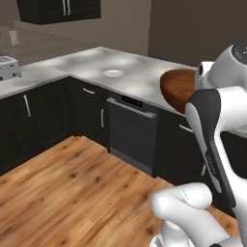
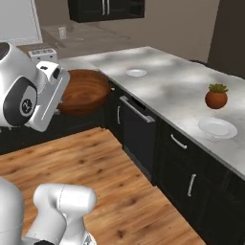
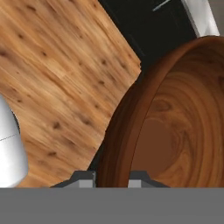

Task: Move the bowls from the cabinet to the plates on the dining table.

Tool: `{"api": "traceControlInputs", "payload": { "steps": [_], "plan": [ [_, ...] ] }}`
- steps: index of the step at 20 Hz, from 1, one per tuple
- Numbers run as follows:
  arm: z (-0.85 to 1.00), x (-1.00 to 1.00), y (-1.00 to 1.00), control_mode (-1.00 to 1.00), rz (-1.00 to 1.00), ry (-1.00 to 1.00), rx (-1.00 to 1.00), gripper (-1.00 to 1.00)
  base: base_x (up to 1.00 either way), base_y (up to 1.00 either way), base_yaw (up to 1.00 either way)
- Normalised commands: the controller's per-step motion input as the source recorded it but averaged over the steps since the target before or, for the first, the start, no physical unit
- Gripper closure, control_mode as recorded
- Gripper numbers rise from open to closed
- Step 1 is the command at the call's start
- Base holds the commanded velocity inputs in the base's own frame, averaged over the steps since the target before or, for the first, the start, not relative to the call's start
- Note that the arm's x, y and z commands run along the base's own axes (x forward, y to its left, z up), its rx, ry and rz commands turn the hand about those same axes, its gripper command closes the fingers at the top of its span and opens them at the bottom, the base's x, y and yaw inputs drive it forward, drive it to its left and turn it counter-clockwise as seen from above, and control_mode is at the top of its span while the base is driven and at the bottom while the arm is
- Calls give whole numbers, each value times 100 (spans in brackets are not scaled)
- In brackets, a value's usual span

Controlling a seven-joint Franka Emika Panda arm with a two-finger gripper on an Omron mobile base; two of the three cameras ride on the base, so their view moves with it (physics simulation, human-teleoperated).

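Your gripper [image 3: 111, 177] has its fingers pinched on the rim of the wooden bowl [image 2: 83, 91], held in the air at the left, above the wood floor and just short of the dining table [image 2: 167, 93]. This looks like the carry step. Two plates wait on the table: a far plate [image 2: 136, 72] and a near plate [image 2: 217, 128] (beside a potted plant [image 2: 216, 96]). Next, carry the bowl rightward over a plate and lower it level.

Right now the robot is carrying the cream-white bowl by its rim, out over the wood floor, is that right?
Not quite: the fingers hold the reddish-brown wooden bowl by its rim, not a cream-white one. The hand view shows the rim pinched between them, with the wood floor beyond it.
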Motion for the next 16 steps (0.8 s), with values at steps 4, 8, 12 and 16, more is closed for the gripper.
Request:
{"api": "traceControlInputs", "payload": {
  "steps": [4, 8, 12, 16],
  "plan": [
    [0, 0, 0, 100, 0, 0, 0, 100, 24, -37, -30],
    [0, 0, 0, 100, 0, 0, 0, 100, 24, -37, -29],
    [0, 0, 0, 100, 0, 0, 0, 100, 25, -37, -29],
    [0, 0, 0, 100, 0, 0, 0, 100, 24, -37, -29]
  ]
}}
